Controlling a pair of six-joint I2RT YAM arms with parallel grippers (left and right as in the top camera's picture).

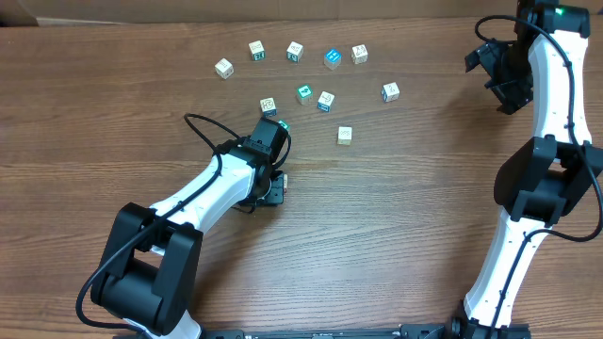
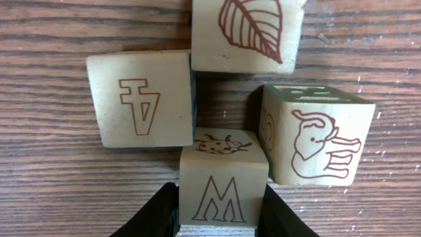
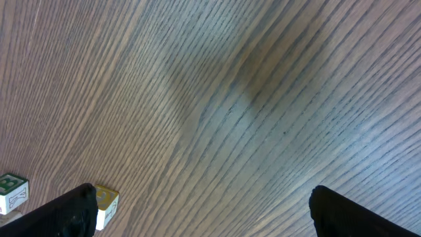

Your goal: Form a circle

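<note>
The left hand [image 2: 222, 197] pinches the M block [image 2: 223, 178], the near piece of the little ring of four blocks [image 2: 177, 99]. Push too hard and the ring could scatter. Far off, the right hand [image 3: 204, 220] is spread wide.

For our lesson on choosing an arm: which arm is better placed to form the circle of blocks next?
Left. The left pincer grips the M block, right beside the 4 block, leaf block and elephant block. The right pincer hangs open over the table, far from them.
</note>
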